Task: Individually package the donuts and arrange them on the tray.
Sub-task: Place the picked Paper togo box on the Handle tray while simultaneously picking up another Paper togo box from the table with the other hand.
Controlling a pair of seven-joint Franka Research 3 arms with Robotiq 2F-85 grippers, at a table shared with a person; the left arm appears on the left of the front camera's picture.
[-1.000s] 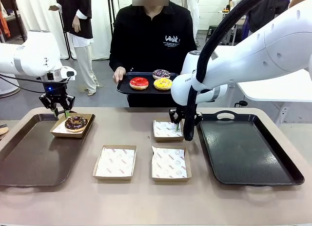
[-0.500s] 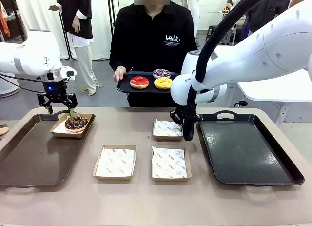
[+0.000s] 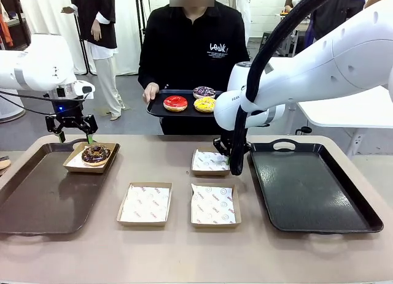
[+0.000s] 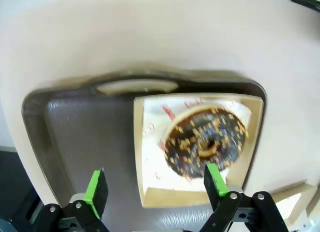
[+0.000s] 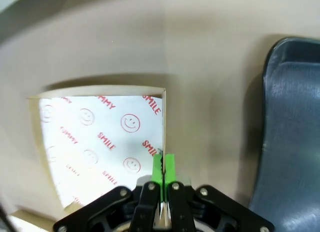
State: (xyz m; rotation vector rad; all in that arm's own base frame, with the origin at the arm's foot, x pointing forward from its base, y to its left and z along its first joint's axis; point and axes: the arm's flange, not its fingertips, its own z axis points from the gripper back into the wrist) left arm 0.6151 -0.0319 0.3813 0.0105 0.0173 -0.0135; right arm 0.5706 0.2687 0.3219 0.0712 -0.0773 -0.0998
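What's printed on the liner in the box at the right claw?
White liner with red smileys and words; clearest in the right wrist view.

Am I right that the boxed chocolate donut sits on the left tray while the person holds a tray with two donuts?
Not quite: the front view shows three on the person's tray: red donut, purple donut, yellow donut. Otherwise yes.

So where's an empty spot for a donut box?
The black tray on the right is bare. The brown tray is free on the robot's side of the chocolate donut. Crowded: the middle of the table, three paper-lined boxes, the right hand shut on the edge of the far box.
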